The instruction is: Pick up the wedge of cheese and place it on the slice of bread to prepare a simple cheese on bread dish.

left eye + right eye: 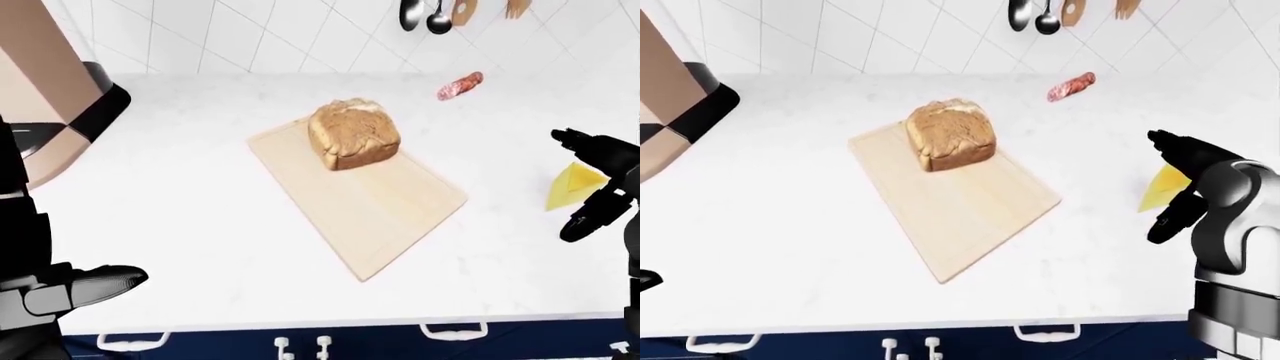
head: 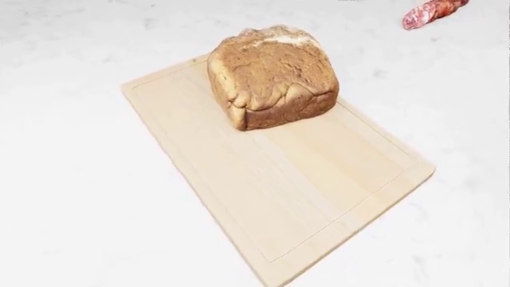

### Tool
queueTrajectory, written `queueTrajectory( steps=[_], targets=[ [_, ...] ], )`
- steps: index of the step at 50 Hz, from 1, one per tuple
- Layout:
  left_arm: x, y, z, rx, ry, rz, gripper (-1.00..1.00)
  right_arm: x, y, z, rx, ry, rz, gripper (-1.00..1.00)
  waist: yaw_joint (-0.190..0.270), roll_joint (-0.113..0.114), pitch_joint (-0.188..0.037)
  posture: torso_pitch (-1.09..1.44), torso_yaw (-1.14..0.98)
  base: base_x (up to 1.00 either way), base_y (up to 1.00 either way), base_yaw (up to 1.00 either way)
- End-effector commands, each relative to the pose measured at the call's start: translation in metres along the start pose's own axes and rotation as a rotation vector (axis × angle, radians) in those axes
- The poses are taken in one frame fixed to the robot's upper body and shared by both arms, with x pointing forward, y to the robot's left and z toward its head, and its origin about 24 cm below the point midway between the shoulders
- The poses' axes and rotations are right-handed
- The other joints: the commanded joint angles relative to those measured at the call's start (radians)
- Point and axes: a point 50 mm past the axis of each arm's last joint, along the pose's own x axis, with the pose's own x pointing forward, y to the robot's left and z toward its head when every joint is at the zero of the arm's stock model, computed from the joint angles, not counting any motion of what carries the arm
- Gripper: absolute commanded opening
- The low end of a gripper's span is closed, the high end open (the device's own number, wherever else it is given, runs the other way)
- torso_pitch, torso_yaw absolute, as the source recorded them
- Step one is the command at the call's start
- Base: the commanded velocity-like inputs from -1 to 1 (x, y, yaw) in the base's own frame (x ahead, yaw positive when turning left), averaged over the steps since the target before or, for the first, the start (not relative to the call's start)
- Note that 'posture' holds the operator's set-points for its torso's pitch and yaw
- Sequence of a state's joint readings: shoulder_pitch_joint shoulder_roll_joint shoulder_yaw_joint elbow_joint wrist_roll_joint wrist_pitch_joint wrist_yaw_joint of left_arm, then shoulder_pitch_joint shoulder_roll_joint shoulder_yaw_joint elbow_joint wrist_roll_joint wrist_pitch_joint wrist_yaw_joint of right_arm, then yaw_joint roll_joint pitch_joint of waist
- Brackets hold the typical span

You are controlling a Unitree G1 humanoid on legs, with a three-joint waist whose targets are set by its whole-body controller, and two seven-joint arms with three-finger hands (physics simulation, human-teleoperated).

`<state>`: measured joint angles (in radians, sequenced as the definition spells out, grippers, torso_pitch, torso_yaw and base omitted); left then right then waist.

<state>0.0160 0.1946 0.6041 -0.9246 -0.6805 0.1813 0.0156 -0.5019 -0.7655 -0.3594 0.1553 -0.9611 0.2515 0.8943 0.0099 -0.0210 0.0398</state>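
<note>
A: Where is the cheese [image 1: 573, 186] located?
B: On the bench [image 1: 200, 210], well right of the bread [image 1: 354, 135]; right hand [image 1: 600, 184] fingers [image 1: 583, 224] are held spread about it, ungrasped.

Bread [image 1: 354, 133] on the board's [image 1: 385, 210] upper end (left-eye view), cheese [image 1: 572, 185] well right
</note>
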Motion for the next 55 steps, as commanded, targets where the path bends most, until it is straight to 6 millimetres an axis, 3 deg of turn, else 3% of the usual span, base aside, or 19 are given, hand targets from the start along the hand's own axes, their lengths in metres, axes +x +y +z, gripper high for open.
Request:
queueTrajectory(
  steps=[1, 18, 26, 39, 45, 50, 55],
  targets=[
    [0.002, -0.004, 0.008, 0.008, -0.052, -0.028, 1.00, -0.007, -0.009, 0.001, 0.014, -0.019, -0.017, -1.00, 0.000, 0.000, -0.013, 0.00, 0.00, 0.00, 0.00, 0.00],
    [0.001, -0.005, 0.008, 0.008, -0.053, -0.032, 1.00, -0.009, -0.010, 0.010, -0.020, -0.052, -0.043, -1.00, -0.004, -0.007, -0.014, 0.00, 0.00, 0.00, 0.00, 0.00],
    [0.001, -0.005, 0.009, 0.006, -0.055, -0.031, 1.00, -0.029, -0.048, 0.038, -0.064, -0.123, -0.161, -1.00, -0.005, 0.000, -0.012, 0.00, 0.00, 0.00, 0.00, 0.00],
    [0.001, -0.005, 0.008, 0.006, -0.054, -0.032, 1.00, -0.048, -0.078, 0.068, -0.131, -0.185, -0.229, -1.00, -0.004, 0.009, -0.008, 0.00, 0.00, 0.00, 0.00, 0.00],
    [0.001, -0.005, 0.009, 0.005, -0.053, -0.031, 1.00, -0.054, -0.111, 0.101, -0.187, -0.235, -0.276, -1.00, -0.009, 0.019, -0.005, 0.00, 0.00, 0.00, 0.00, 0.00],
    [0.001, -0.004, 0.009, 0.004, -0.053, -0.030, 1.00, -0.064, -0.140, 0.140, -0.227, -0.317, -0.307, -1.00, -0.013, 0.031, -0.001, 0.00, 0.00, 0.00, 0.00, 0.00],
    [0.002, -0.004, 0.009, 0.003, -0.052, -0.029, 1.00, -0.062, -0.153, 0.171, -0.234, -0.395, -0.308, -1.00, -0.015, 0.038, 0.002, 0.00, 0.00, 0.00, 0.00, 0.00]
  ],
)
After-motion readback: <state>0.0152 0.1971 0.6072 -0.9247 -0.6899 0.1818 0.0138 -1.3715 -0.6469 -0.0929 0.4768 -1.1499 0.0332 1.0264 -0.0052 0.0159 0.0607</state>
